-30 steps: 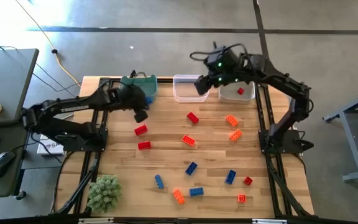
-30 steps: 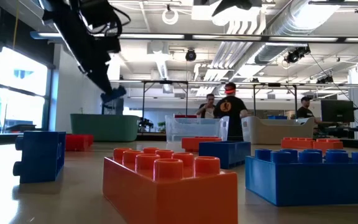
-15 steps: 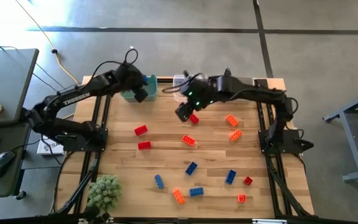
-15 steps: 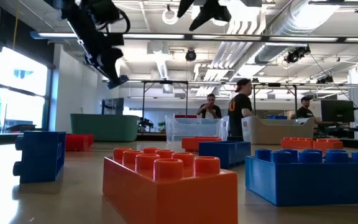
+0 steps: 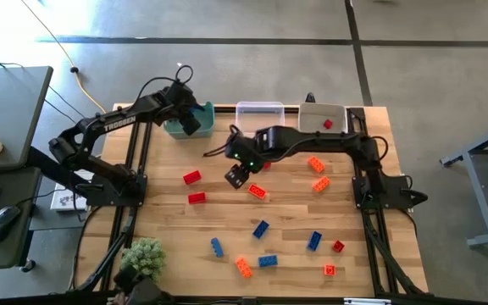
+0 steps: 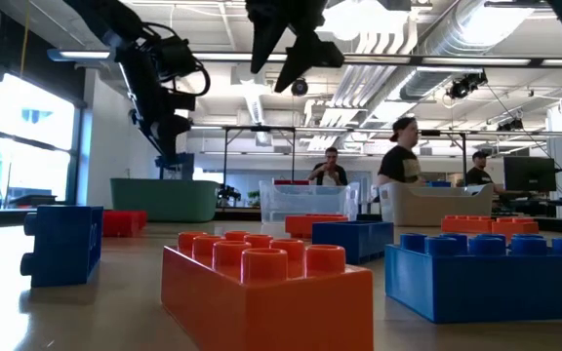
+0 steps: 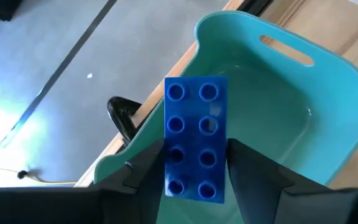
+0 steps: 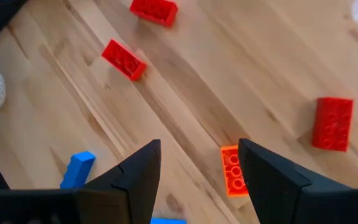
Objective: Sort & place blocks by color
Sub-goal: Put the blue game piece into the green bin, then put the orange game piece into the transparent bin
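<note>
Left gripper (image 7: 194, 163) jaws clamped on blue block (image 7: 193, 137), above teal bin (image 7: 303, 99). Right gripper (image 8: 199, 163) jaws partly open, empty, above orange block (image 8: 233, 171) on counter (image 8: 216, 81).

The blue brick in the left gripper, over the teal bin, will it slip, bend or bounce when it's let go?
The blue brick looks like rigid molded plastic, so it probably won't bend. The left gripper pinches its smooth flat sides, so some slipping is possible. It seems small and light, and dropped into the teal bin it may bounce or tumble before settling.
</note>
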`<state>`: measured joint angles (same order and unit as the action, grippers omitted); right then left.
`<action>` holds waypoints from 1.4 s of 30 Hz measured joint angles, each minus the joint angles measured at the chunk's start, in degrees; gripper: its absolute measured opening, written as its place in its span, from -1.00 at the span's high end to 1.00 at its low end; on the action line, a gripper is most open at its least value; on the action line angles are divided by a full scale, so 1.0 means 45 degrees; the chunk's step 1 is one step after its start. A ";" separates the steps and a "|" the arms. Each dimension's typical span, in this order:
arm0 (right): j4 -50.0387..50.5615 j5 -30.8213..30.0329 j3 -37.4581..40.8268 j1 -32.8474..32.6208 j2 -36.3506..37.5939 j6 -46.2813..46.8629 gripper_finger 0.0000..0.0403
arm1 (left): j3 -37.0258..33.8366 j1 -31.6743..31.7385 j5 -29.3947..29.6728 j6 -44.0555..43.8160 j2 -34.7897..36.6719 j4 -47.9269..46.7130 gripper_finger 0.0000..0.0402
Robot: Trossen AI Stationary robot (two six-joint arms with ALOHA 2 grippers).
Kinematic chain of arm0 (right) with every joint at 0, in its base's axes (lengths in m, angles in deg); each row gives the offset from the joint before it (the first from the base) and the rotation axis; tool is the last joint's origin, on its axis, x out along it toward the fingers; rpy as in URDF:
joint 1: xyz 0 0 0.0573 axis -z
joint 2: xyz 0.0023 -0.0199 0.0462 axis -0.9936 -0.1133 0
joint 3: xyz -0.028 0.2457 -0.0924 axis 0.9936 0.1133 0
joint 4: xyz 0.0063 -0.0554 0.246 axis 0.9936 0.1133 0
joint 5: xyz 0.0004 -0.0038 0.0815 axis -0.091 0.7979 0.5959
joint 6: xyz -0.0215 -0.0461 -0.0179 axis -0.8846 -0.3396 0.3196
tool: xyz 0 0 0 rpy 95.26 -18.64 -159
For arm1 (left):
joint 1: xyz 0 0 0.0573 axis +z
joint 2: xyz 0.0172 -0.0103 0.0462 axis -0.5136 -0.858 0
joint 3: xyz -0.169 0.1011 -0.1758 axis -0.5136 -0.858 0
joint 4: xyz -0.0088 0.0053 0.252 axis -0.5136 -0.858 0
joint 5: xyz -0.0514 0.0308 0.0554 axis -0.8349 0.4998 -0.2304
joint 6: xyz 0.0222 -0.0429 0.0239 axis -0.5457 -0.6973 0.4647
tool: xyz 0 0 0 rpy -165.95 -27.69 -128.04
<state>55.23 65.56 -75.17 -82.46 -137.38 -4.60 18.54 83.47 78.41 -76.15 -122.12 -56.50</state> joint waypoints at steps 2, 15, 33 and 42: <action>0.0008 0.0002 -0.0005 -0.0086 -0.0183 0.0252 -0.01 | 0.0000 0.0067 -0.0096 0.0009 0.0000 0.0024 0.17; 0.1482 -0.0001 -0.0015 -0.0690 -0.1505 0.1139 -0.01 | 0.0000 -0.0264 -0.0314 -0.0137 0.0383 -0.0363 0.01; 0.2375 0.0075 -0.0015 -0.0653 -0.3026 0.0199 -0.01 | 0.0015 -0.1651 -0.3015 -0.1733 0.3690 -0.0759 0.01; 0.2584 0.0184 -0.0015 -0.0538 -0.3374 -0.1476 -0.02 | 0.0015 -0.2391 -0.3469 -0.1851 0.4664 -0.0811 0.01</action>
<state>66.86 66.38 -75.24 -84.88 -152.57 -11.24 18.61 72.72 62.80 -84.48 -101.13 -60.15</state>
